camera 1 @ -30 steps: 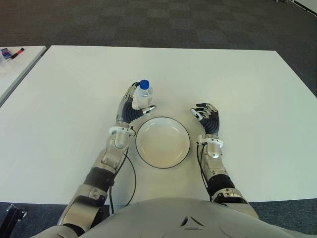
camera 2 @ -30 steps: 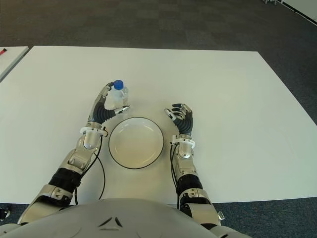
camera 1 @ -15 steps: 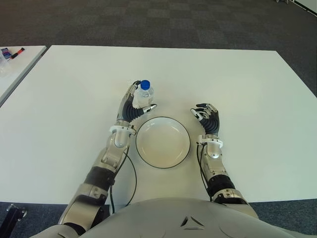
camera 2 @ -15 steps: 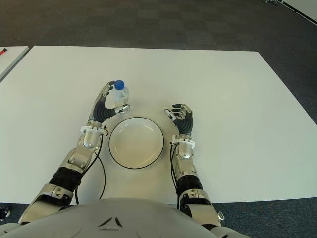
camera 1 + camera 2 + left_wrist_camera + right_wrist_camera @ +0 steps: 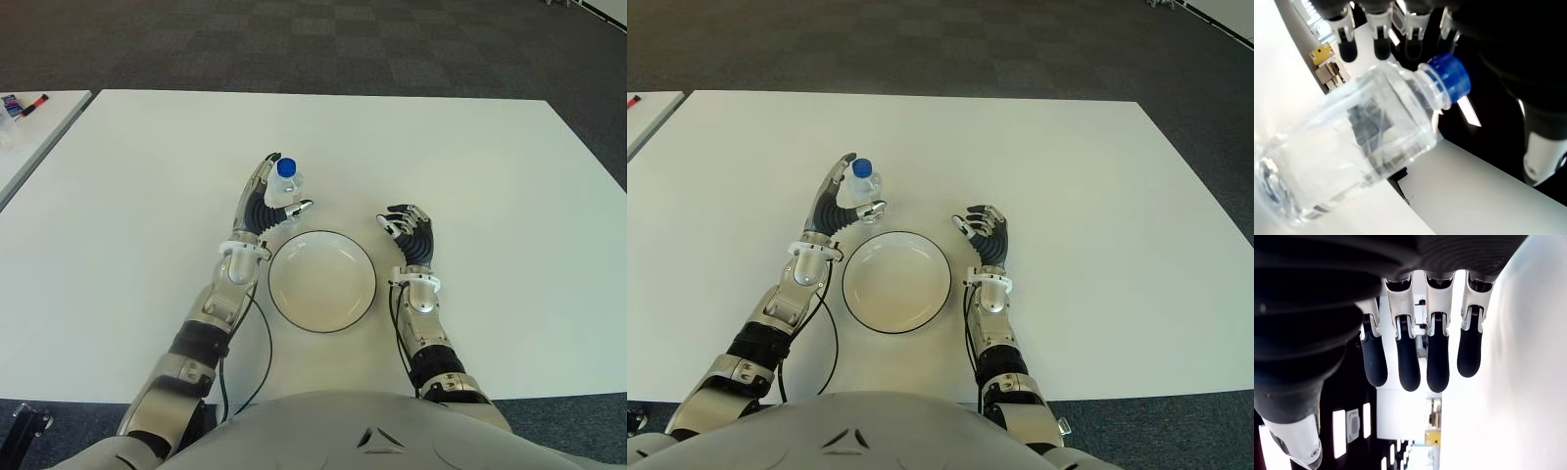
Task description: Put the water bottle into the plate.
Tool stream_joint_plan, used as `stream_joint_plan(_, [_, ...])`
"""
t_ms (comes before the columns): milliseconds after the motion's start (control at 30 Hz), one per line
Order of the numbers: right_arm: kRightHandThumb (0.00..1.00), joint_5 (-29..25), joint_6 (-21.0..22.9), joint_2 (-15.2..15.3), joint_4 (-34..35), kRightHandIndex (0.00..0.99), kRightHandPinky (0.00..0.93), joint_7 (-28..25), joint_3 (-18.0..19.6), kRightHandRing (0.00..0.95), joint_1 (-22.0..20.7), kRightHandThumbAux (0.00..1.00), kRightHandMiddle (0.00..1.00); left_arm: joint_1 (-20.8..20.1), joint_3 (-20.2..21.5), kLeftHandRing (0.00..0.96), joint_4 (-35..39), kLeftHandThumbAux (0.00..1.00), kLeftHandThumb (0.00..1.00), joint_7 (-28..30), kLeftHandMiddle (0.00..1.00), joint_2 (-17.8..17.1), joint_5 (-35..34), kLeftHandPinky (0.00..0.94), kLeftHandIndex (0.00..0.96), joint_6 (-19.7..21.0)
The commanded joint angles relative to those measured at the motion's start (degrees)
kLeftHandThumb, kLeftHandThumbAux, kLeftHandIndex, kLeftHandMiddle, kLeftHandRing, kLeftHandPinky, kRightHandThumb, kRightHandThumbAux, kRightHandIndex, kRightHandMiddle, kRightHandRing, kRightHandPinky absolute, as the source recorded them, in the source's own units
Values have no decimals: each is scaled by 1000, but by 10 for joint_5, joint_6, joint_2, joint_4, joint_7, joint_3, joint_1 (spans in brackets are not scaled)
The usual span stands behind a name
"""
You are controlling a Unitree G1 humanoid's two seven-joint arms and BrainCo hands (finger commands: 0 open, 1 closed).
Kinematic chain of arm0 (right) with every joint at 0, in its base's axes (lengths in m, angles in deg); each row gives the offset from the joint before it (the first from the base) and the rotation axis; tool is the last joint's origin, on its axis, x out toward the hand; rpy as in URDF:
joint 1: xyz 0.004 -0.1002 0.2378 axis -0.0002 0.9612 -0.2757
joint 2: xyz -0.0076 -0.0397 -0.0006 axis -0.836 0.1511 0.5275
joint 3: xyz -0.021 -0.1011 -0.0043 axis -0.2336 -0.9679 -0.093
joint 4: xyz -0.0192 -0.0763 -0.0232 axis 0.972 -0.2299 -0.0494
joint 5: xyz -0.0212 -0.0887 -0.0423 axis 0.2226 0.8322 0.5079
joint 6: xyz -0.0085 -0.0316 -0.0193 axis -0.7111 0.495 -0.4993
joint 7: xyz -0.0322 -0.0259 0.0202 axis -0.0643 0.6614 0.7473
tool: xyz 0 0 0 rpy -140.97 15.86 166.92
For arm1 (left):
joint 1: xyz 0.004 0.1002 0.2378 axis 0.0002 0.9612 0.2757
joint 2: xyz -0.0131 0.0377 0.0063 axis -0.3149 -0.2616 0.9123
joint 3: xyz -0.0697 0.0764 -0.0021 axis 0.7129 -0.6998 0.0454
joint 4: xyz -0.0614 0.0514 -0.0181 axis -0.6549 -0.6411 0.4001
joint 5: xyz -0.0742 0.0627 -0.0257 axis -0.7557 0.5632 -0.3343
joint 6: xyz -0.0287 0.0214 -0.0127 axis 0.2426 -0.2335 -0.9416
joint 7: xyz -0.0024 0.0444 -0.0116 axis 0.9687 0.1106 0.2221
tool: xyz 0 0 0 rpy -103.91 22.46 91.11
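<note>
A clear water bottle with a blue cap stands upright on the white table, just beyond the far left rim of the plate. The white plate, dark-rimmed, lies between my two hands with nothing in it. My left hand is open around the bottle: the fingers stretch straight past its left side and the thumb reaches under its right side, with a gap showing to both. My right hand shows to the right of the plate, fingers relaxed and holding nothing.
A second white table adjoins at the far left, with markers on it. A black cable loops beside my left forearm. Dark carpet lies beyond the table's far edge.
My left hand's fingers, curled around the bottle a second ago, have straightened and come off it. The bottle stays upright in nearly the same spot. The right hand has not moved.
</note>
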Motion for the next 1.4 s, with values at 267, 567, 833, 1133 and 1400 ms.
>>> stream_joint_plan(267, [698, -1, 24, -6, -14, 416, 429, 0, -1, 435, 24, 725, 419, -29, 2, 0, -24, 599, 0, 10, 0, 5, -3, 0, 0, 1])
stream_joint_plan(567, [700, -3, 26, -7, -9, 415, 437, -3, -1, 438, 29, 725, 418, -59, 1, 40, -28, 611, 0, 24, 0, 16, -4, 0, 0, 41])
stream_joint_plan(833, [700, -3, 27, -9, 1, 416, 440, -5, -2, 439, 38, 725, 416, -202, 24, 4, -261, 612, 0, 27, 0, 24, -38, 0, 0, 7])
stream_joint_plan(1133, [698, 4, 34, -8, 16, 415, 435, 0, -4, 438, 50, 725, 416, -230, 33, 0, -333, 588, 0, 12, 0, 26, -53, 0, 0, -56])
stream_joint_plan(1400, [697, 4, 37, -9, 26, 415, 441, -2, -4, 441, 57, 725, 420, -244, 35, 0, -369, 554, 0, -2, 0, 25, -48, 0, 0, -95])
